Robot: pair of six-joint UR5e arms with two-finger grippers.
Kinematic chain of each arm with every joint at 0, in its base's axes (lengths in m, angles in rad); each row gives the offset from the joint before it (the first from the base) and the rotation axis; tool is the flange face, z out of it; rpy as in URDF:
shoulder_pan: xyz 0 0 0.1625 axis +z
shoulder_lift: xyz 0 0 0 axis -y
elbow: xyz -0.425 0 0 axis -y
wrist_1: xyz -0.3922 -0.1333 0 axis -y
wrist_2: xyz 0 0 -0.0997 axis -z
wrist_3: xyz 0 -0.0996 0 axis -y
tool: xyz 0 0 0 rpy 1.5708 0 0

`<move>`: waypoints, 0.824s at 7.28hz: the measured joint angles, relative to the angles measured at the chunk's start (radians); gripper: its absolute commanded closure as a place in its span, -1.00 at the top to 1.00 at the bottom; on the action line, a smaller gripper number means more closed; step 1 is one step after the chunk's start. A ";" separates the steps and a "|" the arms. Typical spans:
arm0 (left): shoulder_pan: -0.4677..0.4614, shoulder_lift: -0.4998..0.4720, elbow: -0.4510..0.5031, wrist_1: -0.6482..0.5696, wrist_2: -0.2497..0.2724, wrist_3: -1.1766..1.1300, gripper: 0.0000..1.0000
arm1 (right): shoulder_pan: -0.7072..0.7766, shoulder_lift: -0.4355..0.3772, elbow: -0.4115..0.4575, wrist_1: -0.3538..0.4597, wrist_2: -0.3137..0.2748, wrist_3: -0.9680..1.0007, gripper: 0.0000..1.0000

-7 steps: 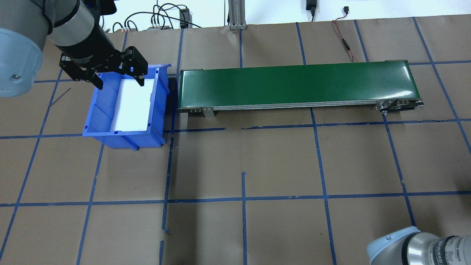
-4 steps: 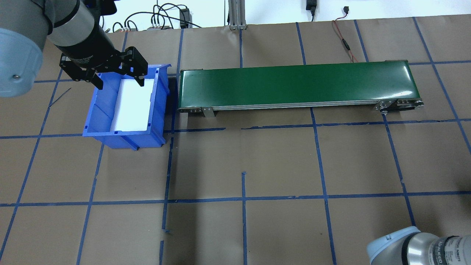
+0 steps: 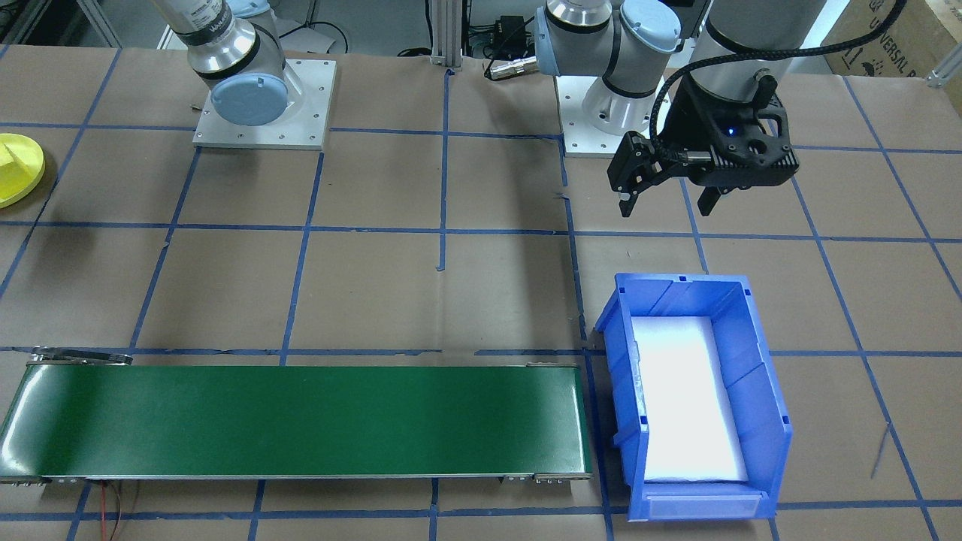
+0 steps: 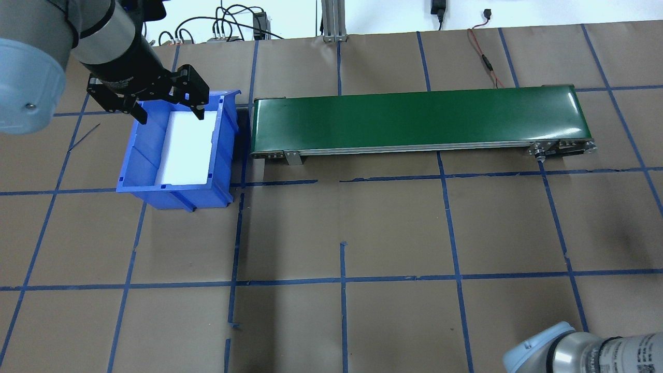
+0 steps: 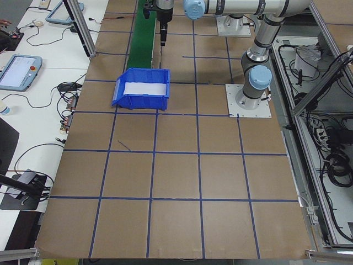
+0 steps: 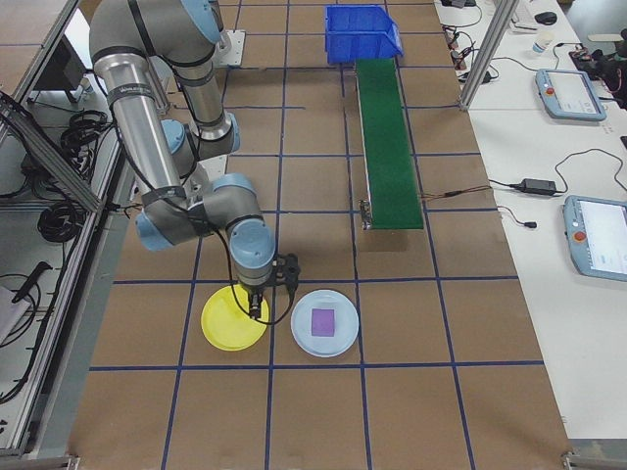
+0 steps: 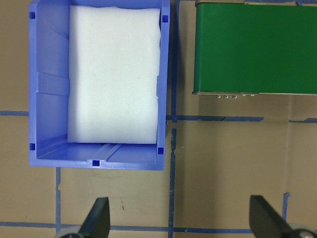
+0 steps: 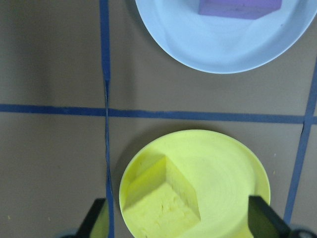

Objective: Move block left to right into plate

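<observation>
A yellow foam block (image 8: 161, 203) lies in the yellow plate (image 8: 223, 183), toward one side of it. My right gripper (image 8: 178, 223) hangs open just above, one finger on either side of the block and clear of it. The exterior right view shows this gripper (image 6: 257, 311) over the plate (image 6: 227, 323). The front-facing view shows the plate (image 3: 16, 169) cut off at its left edge. My left gripper (image 4: 168, 111) is open and empty, above the robot-side end of the blue bin (image 4: 141, 153).
The blue bin (image 3: 760, 406) holds only a white foam liner (image 7: 116, 74). A green conveyor belt (image 4: 414, 119) runs from the bin toward the right. A white plate (image 6: 323, 323) with a purple block (image 8: 240, 6) sits beside the yellow plate.
In the overhead view my left gripper has barely moved, still open. My right arm's elbow at the bottom right has moved a little to the left.
</observation>
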 measured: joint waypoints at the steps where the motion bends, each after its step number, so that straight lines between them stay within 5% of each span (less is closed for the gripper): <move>1: 0.001 -0.002 -0.001 0.003 0.000 0.001 1.00 | 0.090 -0.019 -0.091 0.122 -0.015 0.137 1.00; 3: 0.001 -0.002 -0.002 0.004 0.000 0.002 1.00 | 0.309 -0.035 -0.210 0.273 -0.020 0.412 1.00; 6: 0.002 -0.002 -0.004 0.005 -0.001 0.002 1.00 | 0.660 -0.153 -0.174 0.324 0.023 0.686 1.00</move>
